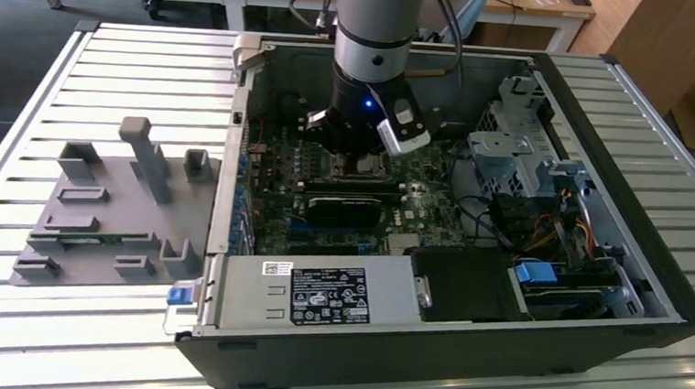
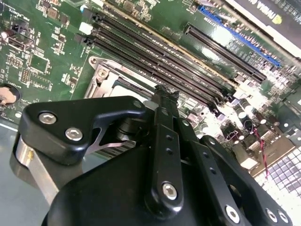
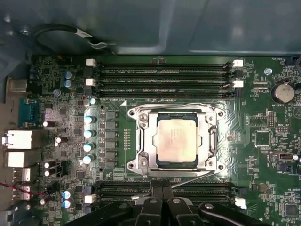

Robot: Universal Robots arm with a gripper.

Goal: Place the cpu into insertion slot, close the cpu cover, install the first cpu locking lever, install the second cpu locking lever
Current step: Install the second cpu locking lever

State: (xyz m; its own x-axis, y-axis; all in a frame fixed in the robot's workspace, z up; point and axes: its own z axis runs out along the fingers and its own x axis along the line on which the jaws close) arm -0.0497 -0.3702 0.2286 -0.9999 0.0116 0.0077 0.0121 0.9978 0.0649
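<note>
first wrist view has the small square cpu with the dull silver-beige metal top [image 3: 177, 140] already sitting in the square silvery-rimmed insertion slot [image 3: 141, 162], and the thin silvery cpu cover frame [image 3: 208, 141] looks folded down flat around it, chip showing through the window. i'd guess it's down so the levers can clamp it. one thin wire locking lever [image 3: 195, 175] angles off the slot edge nearest the gripper, so probably not latched. i count four long black memory slots [image 3: 164, 81] on the far side. the black gripper [image 3: 162, 203] hovers just beside the socket, fingers pressed together with nothing between them. in the exterior view it's down inside the open black computer case [image 1: 634, 297] on the slatted metal worktop [image 1: 125, 60].
</note>
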